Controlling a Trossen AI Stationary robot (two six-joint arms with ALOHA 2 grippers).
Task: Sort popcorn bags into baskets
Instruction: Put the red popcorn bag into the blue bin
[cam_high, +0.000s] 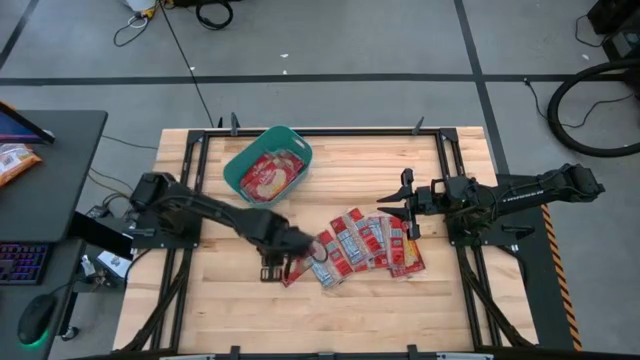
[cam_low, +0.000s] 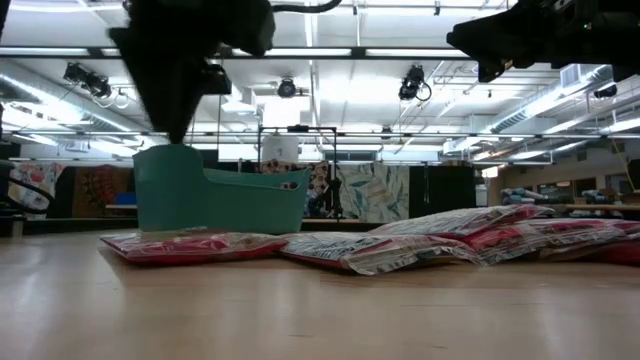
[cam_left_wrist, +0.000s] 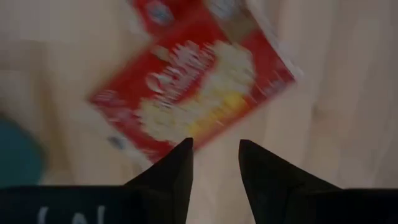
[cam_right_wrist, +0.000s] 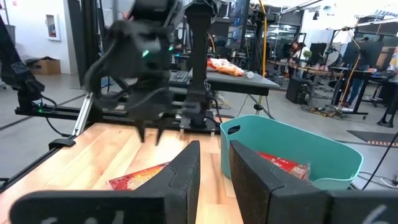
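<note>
Several red popcorn bags (cam_high: 365, 243) lie overlapping in a row on the wooden table, seen flat in the low view (cam_low: 450, 235). The teal basket (cam_high: 240, 172) stands at the far left of the table with red bags (cam_high: 268, 175) inside. My left gripper (cam_high: 296, 247) is open and hovers, fingers pointing down, over the leftmost bag (cam_left_wrist: 193, 87) without touching it; the low view shows it well above that bag (cam_low: 190, 245). My right gripper (cam_high: 385, 207) is open and raised beyond the row's right end, facing the basket (cam_right_wrist: 292, 152).
A dark side desk (cam_high: 60, 170) to the left of the table holds an orange snack bag (cam_high: 15, 160) and a keyboard. Metal frame rails run along the table's edges. Bare wood lies along the near edge (cam_high: 330, 320). People stand far off in the room behind.
</note>
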